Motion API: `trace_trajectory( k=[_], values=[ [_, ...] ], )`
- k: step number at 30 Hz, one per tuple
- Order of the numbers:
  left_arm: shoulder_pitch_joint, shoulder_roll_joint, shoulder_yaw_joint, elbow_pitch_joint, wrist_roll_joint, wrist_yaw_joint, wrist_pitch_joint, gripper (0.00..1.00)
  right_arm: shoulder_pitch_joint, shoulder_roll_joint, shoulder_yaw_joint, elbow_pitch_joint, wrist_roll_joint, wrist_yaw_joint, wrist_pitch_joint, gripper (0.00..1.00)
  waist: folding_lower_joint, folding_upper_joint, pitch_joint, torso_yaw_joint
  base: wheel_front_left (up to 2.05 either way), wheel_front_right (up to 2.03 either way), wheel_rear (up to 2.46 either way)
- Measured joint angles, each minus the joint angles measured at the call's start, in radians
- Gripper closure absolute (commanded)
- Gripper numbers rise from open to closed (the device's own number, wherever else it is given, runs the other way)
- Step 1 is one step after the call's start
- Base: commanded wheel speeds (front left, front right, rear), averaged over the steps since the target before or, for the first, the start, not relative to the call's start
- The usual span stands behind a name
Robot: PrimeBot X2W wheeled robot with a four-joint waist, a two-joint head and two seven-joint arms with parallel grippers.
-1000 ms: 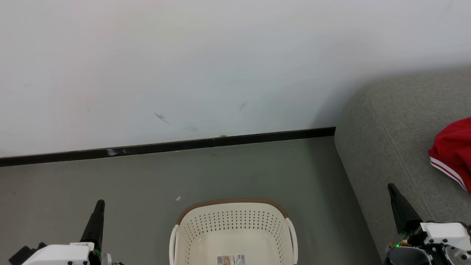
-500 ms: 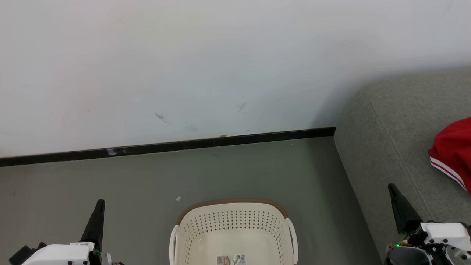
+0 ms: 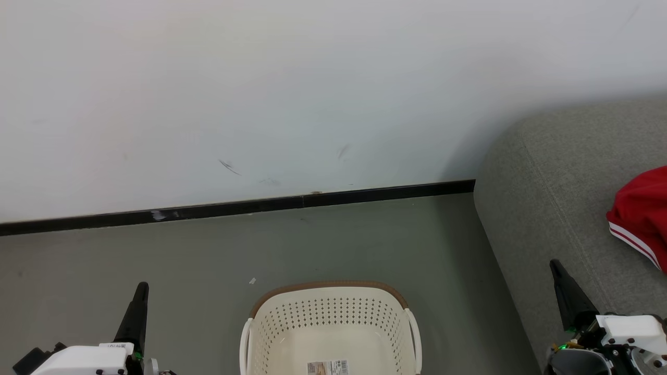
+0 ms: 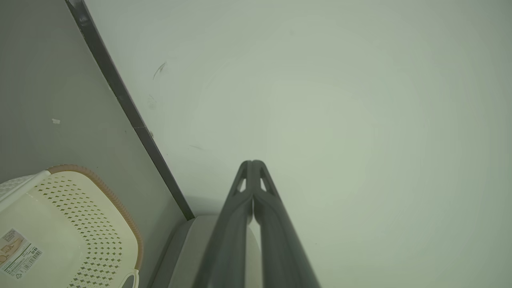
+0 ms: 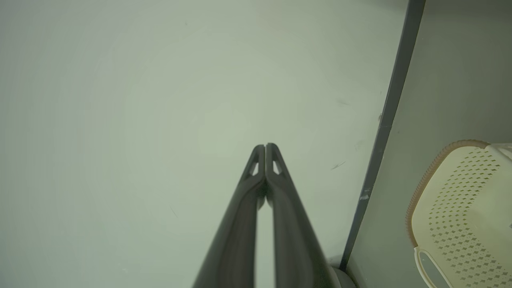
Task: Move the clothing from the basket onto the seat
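The white perforated basket (image 3: 330,317) stands on the floor at the bottom centre, with nothing in the part of it I can see but a barcode sticker (image 3: 327,367). A bright red garment (image 3: 642,213) with white striped trim lies on the grey sofa (image 3: 552,192) at the right edge, partly cut off. My left gripper (image 3: 140,289) is at the lower left, shut and holding nothing, its tips together in the left wrist view (image 4: 253,163). Over the sofa's front edge at the lower right, my right gripper (image 3: 554,264) is shut with nothing in it, fingertips touching in the right wrist view (image 5: 265,146).
A white wall with a black skirting board (image 3: 234,208) runs behind the grey floor (image 3: 208,255). A small pale scrap (image 3: 252,280) lies on the floor left of the basket. The basket also appears at the left wrist view's edge (image 4: 60,232) and the right wrist view's edge (image 5: 460,216).
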Motion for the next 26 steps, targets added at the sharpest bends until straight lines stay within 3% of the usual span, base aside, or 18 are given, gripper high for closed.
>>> trace_trajectory(
  k=[26],
  values=[
    [0.0,0.0,-0.001,-0.001,-0.006,0.0,-0.001,1.0,0.0,0.0,-0.002,0.0,0.0,0.0,0.008,1.0,-0.0001,0.0,0.0,0.0,0.0,0.0,0.0]
  ],
)
